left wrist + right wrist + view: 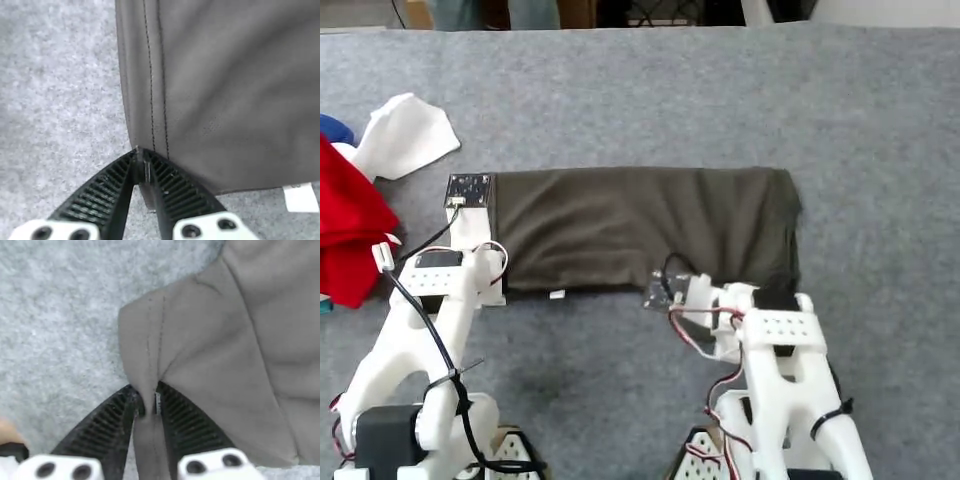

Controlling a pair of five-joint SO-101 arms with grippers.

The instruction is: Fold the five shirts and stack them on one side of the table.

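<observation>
A dark shirt (pixel 640 225) lies spread in a long rectangle across the middle of the grey table (pixel 840 110). The left gripper (pixel 141 160) sits at its near left corner, fingers clamped tight on the stitched hem. The right gripper (pixel 147 401) pinches a fold on the shirt's near edge. Red (pixel 345 235) and white (pixel 408 135) shirts lie far left

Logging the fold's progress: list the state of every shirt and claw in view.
dark shirt: folded into a long band, lying flat.
left claw: shut on the dark shirt's hemmed corner.
right claw: shut on the dark shirt's near edge.
red shirt: unfolded, crumpled.
white shirt: unfolded, crumpled.
</observation>
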